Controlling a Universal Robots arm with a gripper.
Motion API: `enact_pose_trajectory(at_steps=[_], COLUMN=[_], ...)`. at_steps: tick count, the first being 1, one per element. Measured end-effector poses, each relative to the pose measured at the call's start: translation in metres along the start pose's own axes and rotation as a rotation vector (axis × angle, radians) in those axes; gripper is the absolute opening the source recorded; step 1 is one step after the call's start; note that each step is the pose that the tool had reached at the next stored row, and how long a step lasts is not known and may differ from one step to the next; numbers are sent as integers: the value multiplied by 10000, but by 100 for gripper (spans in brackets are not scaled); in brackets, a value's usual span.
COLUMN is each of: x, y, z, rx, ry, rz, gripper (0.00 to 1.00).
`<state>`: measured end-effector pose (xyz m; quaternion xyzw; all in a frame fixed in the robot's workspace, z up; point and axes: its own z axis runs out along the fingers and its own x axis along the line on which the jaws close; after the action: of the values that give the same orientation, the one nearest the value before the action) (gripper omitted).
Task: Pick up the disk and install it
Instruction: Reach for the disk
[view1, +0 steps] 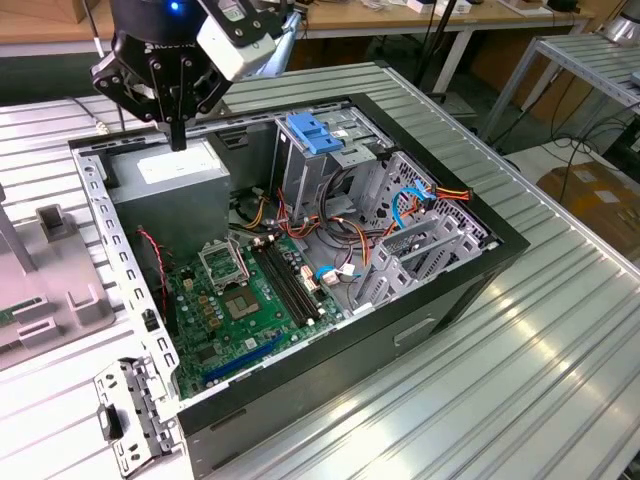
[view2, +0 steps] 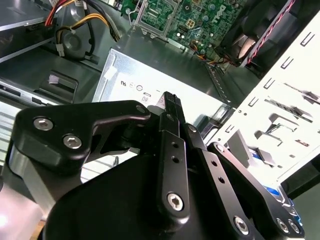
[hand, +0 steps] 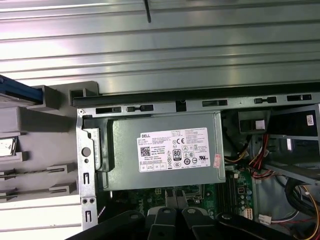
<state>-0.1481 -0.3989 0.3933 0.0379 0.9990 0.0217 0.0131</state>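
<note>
The disk (hand: 18, 93) shows as a blue-framed edge with silver metal beside it, resting on a grey holder (hand: 45, 130) outside the open computer case (view1: 470, 270). My gripper (view1: 178, 138) hangs over the case's back corner at the exterior view's left, just above the grey power-supply box (view1: 170, 175). It is shut, with its black fingers (view2: 170, 107) pressed together and nothing between them. In the first wrist view the gripper (hand: 170, 214) sits over the power-supply box (hand: 165, 150), well apart from the disk.
Inside the case a metal drive cage with a blue latch (view1: 312, 133) stands behind the motherboard (view1: 240, 300), with loose cables (view1: 345, 235) between them. The grey holder (view1: 50, 280) stands outside the case at the exterior view's left. A detached bracket (view1: 130, 410) lies near the front corner.
</note>
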Motion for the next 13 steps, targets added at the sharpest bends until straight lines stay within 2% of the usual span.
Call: enact_pose_trajectory(at_steps=[13], x=[89], y=[-7], z=[-3], rx=[0], ry=[0], rz=[-1], gripper=[11])
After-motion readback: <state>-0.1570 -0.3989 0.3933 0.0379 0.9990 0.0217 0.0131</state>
